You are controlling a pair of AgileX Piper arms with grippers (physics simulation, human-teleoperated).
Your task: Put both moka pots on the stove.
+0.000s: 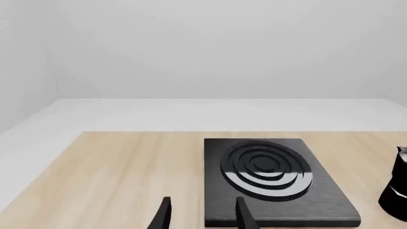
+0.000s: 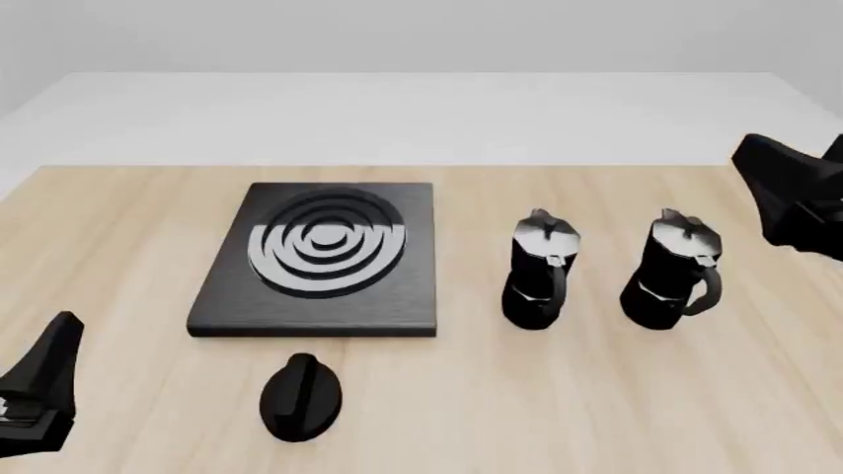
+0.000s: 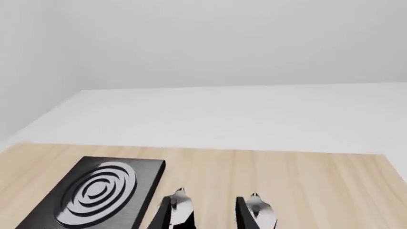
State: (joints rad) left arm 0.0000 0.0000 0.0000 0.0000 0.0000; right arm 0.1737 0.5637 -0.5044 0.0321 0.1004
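The stove (image 2: 316, 259) lies left of centre on the wooden table, a black slab with a ringed burner. Two moka pots stand upright to its right, one (image 2: 540, 269) nearer the stove and one (image 2: 674, 269) further right, handles toward me. My left gripper (image 2: 53, 360) hovers at the near left corner, well short of the stove. In the left wrist view it (image 1: 203, 212) is open and empty, with the stove (image 1: 267, 176) ahead. My right gripper (image 2: 777, 183) is high at the right edge, beyond the right pot. In the right wrist view it (image 3: 205, 210) is open above the two silvery lids (image 3: 180, 202).
A black oval knob (image 2: 303, 395) lies on the table just in front of the stove's near edge. Pale wood runs to the far edge (image 2: 421, 166), with a white floor beyond. One pot (image 1: 397, 191) shows at the border of the left wrist view.
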